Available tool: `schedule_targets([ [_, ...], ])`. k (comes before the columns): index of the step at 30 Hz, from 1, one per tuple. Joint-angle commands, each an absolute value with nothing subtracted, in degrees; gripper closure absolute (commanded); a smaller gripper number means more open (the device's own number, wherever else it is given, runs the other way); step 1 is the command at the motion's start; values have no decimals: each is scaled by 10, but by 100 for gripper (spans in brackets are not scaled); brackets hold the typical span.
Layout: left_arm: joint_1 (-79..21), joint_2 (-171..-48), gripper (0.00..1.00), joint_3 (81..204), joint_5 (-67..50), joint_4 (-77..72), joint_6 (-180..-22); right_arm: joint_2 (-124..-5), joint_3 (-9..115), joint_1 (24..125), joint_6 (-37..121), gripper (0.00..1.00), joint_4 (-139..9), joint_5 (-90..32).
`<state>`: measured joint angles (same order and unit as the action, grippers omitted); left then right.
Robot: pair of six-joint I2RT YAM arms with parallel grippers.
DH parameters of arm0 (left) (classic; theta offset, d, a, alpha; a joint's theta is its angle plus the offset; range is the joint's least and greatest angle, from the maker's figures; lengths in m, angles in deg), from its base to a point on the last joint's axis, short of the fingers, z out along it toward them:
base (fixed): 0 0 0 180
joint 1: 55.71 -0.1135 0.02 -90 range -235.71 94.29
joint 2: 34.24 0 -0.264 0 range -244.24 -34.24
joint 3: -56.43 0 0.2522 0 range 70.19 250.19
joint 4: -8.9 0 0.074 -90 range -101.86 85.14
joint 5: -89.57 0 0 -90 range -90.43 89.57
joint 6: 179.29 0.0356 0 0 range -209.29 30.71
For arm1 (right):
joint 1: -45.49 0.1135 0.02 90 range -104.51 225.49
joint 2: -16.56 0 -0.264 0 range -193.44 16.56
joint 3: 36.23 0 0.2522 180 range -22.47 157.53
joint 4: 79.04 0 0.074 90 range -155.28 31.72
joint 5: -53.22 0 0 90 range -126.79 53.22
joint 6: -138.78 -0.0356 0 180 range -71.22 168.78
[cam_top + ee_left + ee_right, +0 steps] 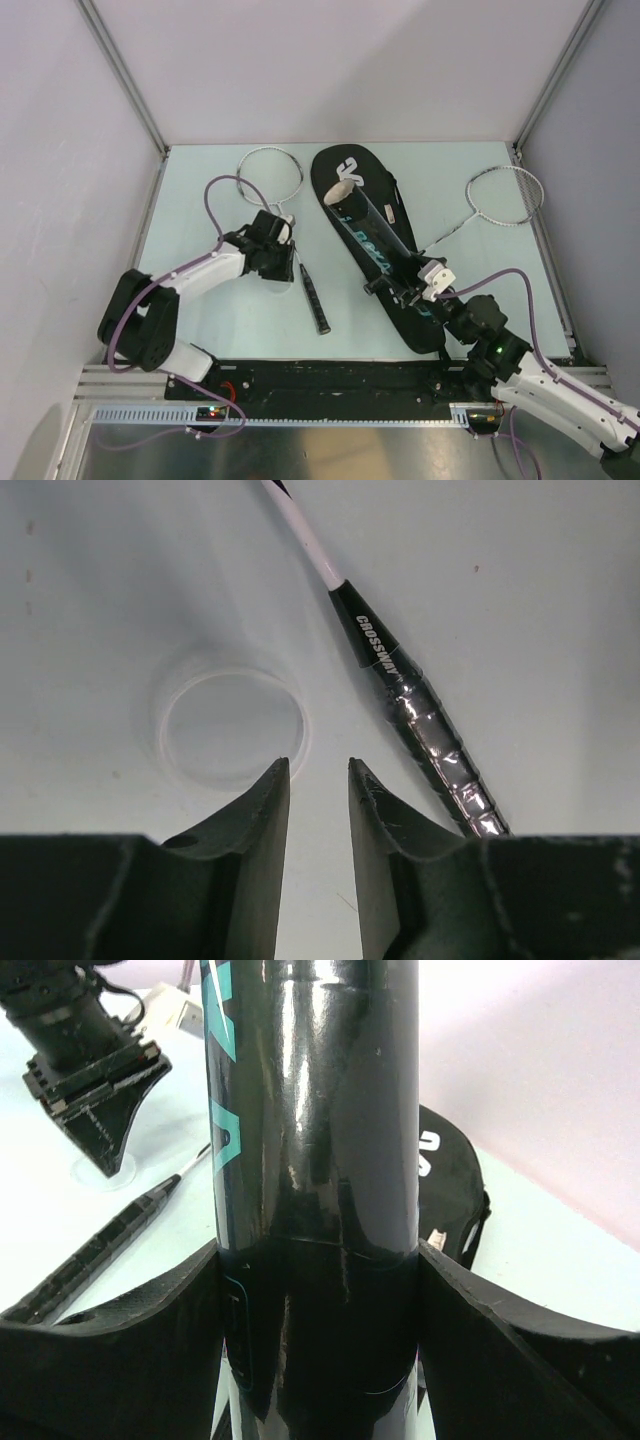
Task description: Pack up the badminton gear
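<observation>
I have the right gripper (pixel 320 1250) clamped on the black tube (pixel 320 1110), one finger pressed against each side of its glossy wall near the near end. From above, the tube runs from that gripper toward the far left, held in the air above the black bag (pixel 372 165). Its pale open end is over the bag's wide head. That far end does not touch the bag. The bag lies flat in the middle of the table (pixel 480 270), with its narrow end near and to the right.

The left gripper (pixel 318 765) hangs low over the table to the left of the bag. Its jaws are a little apart and nothing is between them. Just beyond its fingertips a clear round lid (pixel 230 725) lies flat on the table, apart from them.

The left racquet (pixel 270 172) lies with its head at the far side. Its black handle (pixel 420 710), marked CROSSWAY, angles toward the near right just beside the left gripper, without touching it.

The right racquet (pixel 505 193) lies far right. Its shaft slants toward the bag's right edge and ends close to the right gripper.
</observation>
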<state>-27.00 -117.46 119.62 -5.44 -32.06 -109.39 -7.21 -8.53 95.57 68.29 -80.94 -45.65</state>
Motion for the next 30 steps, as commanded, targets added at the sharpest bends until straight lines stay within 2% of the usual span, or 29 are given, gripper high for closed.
schedule_targets([
  [1, -253, -1201, 65, 1191, -34, -284, -1101, -42, -58, 947, 683, 98, -810, -477],
  [9, -245, -1243, 67, 1181, -20, -266, -1102, -38, -58, 944, 682, 98, -808, -477],
  [16, -241, -1255, 73, 1165, 23, -258, -1107, -30, -58, 942, 678, 98, -807, -476],
  [20, -238, -1260, 82, 1162, 36, -256, -1106, -32, -58, 941, 676, 98, -811, -476],
  [24, -235, -1258, 97, 1160, 37, -256, -1109, -40, -57, 942, 672, 98, -813, -472],
  [30, -235, -1192, 100, 1157, 40, -258, -1125, -48, -54, 941, 669, 98, -814, -468],
])
